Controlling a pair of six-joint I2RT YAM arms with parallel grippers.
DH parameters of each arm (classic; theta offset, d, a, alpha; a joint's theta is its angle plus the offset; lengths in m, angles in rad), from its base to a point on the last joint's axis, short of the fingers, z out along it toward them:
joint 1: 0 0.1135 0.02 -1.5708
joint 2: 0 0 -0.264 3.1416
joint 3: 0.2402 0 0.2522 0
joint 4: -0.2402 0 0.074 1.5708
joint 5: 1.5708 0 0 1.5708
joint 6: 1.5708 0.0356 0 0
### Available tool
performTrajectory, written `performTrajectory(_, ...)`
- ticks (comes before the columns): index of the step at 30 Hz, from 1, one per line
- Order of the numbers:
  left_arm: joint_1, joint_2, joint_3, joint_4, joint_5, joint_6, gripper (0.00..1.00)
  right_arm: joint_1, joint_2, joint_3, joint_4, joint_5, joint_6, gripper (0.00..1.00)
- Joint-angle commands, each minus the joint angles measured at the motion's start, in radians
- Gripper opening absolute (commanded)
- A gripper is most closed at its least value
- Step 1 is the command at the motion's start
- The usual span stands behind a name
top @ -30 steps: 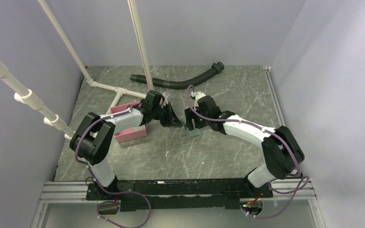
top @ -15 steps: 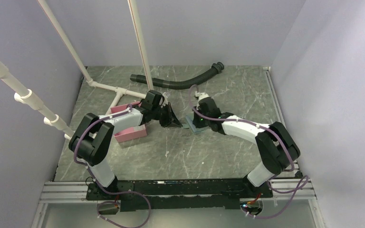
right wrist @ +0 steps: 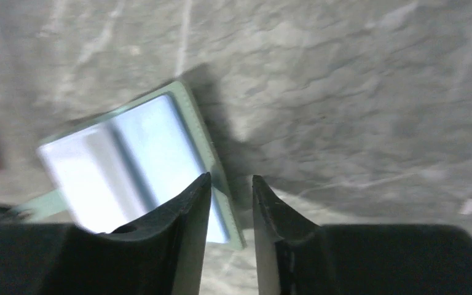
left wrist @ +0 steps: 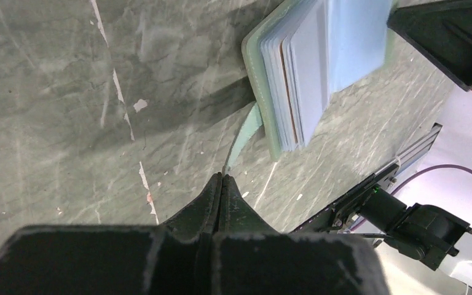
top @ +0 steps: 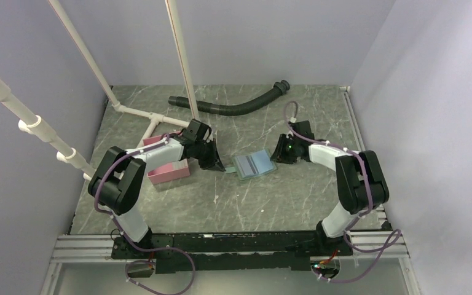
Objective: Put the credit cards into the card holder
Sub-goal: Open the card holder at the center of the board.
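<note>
The left gripper (left wrist: 221, 178), pinching the pale-green strap (left wrist: 246, 132) of the flat light-blue card holder (top: 255, 165) lying open between the arms, should anchor it while the right gripper (right wrist: 230, 184), fingers slightly parted and empty, brings a card

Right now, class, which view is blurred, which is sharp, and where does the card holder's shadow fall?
Right wrist view: motion-blurred, card holder washed with glare. Left wrist view: sharp; holder's dark shadow lies on the table beside it. Top view: evenly lit.
</note>
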Motion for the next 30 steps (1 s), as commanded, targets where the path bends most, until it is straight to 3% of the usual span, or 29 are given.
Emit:
performTrajectory(1, 0.004, -0.045, 0.052, -0.051, -0.022, 0.053, 0.0, 0.125, -0.003, 0.146, -0.292, 0.509, -0.174, 0.45)
performTrajectory(6, 0.004, -0.042, 0.047, -0.018, 0.014, 0.032, 0.0, 0.357, -0.144, 0.188, -0.309, 0.767, -0.237, 0.61)
performTrajectory(11, 0.004, -0.051, 0.045, -0.003, 0.027, 0.019, 0.0, 0.512, -0.144, 0.186, -0.204, 0.633, -0.346, 0.68)
performTrajectory(13, 0.004, -0.052, 0.052, -0.008, 0.028, 0.022, 0.0, 0.58, -0.111, 0.206, -0.204, 0.719, -0.345, 0.7)
performTrajectory(16, 0.004, -0.058, 0.059, -0.018, 0.031, 0.021, 0.0, 0.599, -0.079, 0.257, -0.271, 0.876, -0.293, 0.7)
performTrajectory(18, 0.004, -0.069, 0.058, -0.016, 0.036, 0.018, 0.0, 0.601, -0.086, 0.255, -0.275, 0.904, -0.298, 0.71)
performTrajectory(23, 0.004, -0.089, 0.069, -0.021, 0.062, 0.024, 0.0, 0.599, -0.095, 0.237, -0.226, 0.71, -0.33, 0.73)
performTrajectory(27, 0.004, -0.12, 0.095, 0.036, 0.131, 0.001, 0.0, 0.575, -0.092, 0.228, -0.24, 0.733, -0.257, 0.74)
performTrajectory(30, 0.004, -0.123, 0.142, 0.049, 0.163, -0.007, 0.0, 0.501, -0.126, 0.177, -0.21, 0.622, -0.21, 0.74)
